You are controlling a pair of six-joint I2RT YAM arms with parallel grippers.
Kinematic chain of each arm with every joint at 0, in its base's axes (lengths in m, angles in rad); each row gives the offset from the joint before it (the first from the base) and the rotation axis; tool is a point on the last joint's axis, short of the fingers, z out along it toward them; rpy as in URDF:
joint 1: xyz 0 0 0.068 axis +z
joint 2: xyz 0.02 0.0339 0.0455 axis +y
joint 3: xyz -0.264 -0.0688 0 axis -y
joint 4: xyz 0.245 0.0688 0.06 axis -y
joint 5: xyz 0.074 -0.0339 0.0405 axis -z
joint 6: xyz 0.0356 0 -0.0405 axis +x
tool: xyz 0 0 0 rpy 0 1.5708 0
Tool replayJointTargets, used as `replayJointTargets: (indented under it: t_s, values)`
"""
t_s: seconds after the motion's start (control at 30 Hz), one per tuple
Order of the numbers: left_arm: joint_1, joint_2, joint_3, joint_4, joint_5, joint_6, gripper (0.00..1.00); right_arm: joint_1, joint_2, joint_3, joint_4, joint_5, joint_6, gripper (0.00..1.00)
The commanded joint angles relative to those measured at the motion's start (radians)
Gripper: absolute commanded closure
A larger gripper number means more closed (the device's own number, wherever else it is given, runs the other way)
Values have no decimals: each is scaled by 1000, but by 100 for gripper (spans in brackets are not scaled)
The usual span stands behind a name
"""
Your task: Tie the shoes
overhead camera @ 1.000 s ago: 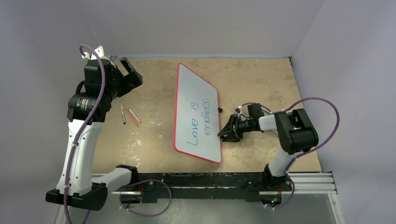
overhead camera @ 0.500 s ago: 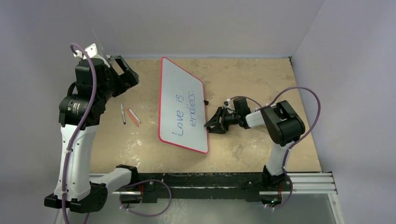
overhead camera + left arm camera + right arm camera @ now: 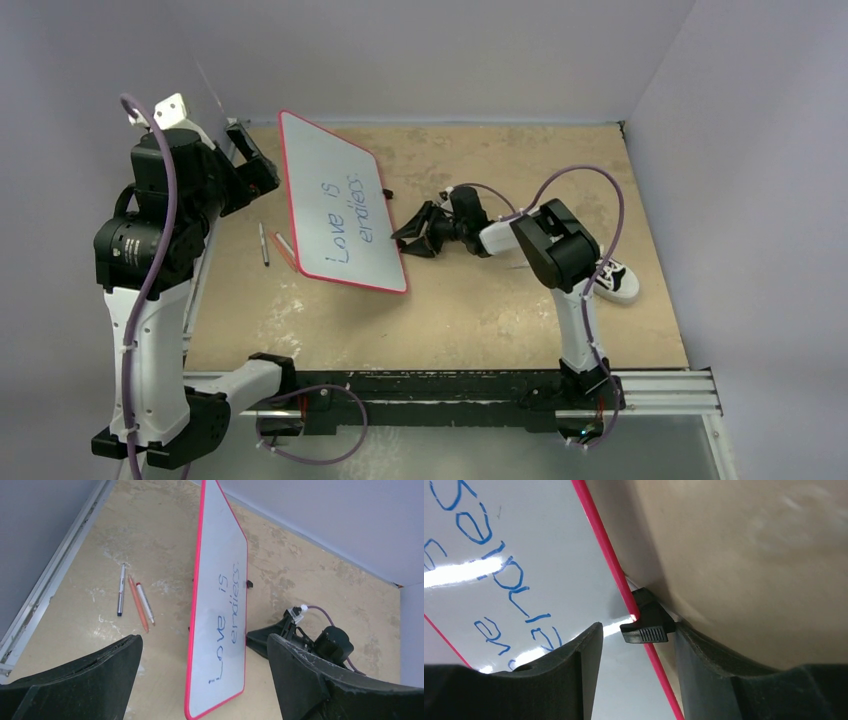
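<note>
Left end effector [image 3: 202, 647] gaped wide, empty | right end effector [image 3: 635, 627], parted, straddled black clip [image 3: 646, 629] on whiteboard [image 3: 514, 580] edge | sneaker [image 3: 618, 283] lay apart on surface [image 3: 480, 310]

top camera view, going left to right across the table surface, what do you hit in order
pens → whiteboard → right gripper at the board's right edge → sneaker

Left arm [image 3: 150, 310], right arm [image 3: 572, 320]: white link shells, black joint housings. Purple cable [image 3: 172, 190] loops along each. Left gripper [image 3: 248, 158], right gripper [image 3: 412, 232]: matte black, wedge-shaped fingers [image 3: 320, 680], lightly scuffed. Black bases on black-and-silver rail [image 3: 430, 388].
</note>
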Motion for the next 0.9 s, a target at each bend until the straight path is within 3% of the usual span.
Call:
replayJointTargets:
  t_s: [0.0,0.33,0.43,0.53,0.73,0.87]
  values:
    - [6,-15,39,-48,-32,25,5,57,103,117,-55,123,81,43]
    - [6,1,49,-46,-11,12,5,90,206,351,-174,134,29,40]
    - [6,12,48,-29,8,15,5,76,170,383,-253,99,-83,28]
    - [6,32,47,-3,45,20,5,37,67,402,-446,146,-305,16]
    - [5,73,-11,99,179,46,4,-135,-211,418,-916,315,-720,2]
    - [3,132,-30,179,289,74,3,-275,-421,294,-1108,463,-858,1]
